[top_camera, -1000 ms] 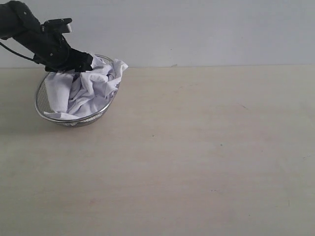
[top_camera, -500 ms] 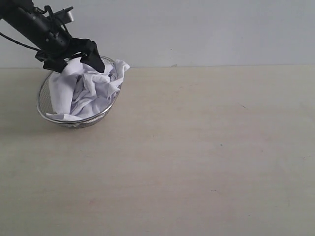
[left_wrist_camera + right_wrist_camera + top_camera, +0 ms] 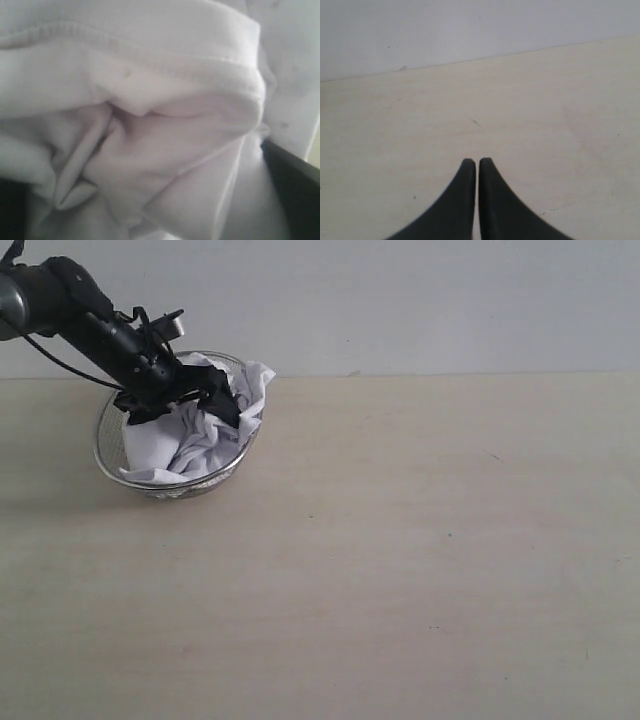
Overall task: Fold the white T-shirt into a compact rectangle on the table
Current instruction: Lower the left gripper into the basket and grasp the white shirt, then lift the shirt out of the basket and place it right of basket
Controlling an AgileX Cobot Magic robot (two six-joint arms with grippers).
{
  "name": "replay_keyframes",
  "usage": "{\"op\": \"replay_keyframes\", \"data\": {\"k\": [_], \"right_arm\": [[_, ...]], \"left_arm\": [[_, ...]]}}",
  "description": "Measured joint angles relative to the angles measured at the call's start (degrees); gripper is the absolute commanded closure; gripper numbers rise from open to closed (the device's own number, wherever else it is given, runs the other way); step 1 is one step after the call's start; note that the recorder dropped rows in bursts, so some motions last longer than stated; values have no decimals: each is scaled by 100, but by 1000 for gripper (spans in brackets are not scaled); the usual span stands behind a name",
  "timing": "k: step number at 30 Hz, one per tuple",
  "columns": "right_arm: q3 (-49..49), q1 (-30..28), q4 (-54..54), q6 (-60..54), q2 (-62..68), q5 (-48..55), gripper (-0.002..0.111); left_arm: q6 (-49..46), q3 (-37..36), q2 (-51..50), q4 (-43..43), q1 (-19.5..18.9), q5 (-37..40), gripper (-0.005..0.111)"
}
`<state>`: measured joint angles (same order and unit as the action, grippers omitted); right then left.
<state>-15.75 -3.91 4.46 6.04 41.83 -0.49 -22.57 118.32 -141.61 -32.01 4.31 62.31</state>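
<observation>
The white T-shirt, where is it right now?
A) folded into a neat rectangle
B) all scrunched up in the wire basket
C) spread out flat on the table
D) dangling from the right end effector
B: the white T-shirt sits crumpled in a heap inside the wire basket at the far left of the table, not yet laid out or folded.

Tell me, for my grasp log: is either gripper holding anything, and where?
Nothing held: left gripper open amid folds of the white T-shirt; right gripper shut, empty.

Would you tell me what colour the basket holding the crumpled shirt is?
Silver: the wire-mesh basket shows best in the exterior view.
</observation>
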Motion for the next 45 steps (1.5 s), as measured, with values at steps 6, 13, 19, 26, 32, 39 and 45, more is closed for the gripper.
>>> {"op": "replay_keyframes", "data": {"k": [6, 13, 19, 26, 32, 39, 45], "right_arm": [[0, 0, 0, 0, 0, -8, 109], [0, 0, 0, 0, 0, -8, 109], [0, 0, 0, 0, 0, -22, 109], [0, 0, 0, 0, 0, -22, 109], [0, 0, 0, 0, 0, -24, 109], [0, 0, 0, 0, 0, -45, 109], [0, 0, 0, 0, 0, -67, 109]], "left_arm": [[-13, 26, -94, 60, 50, -88, 67], [252, 26, -164, 226, 85, -113, 102], [1259, 48, -83, 1901, 211, 38, 102], [1333, 58, -45, 2185, -213, 161, 102], [905, 36, 73, 1909, -383, 188, 102], [437, -181, 802, 1850, -433, 259, 102], [-300, -181, 1941, 585, -433, 259, 102]]}}
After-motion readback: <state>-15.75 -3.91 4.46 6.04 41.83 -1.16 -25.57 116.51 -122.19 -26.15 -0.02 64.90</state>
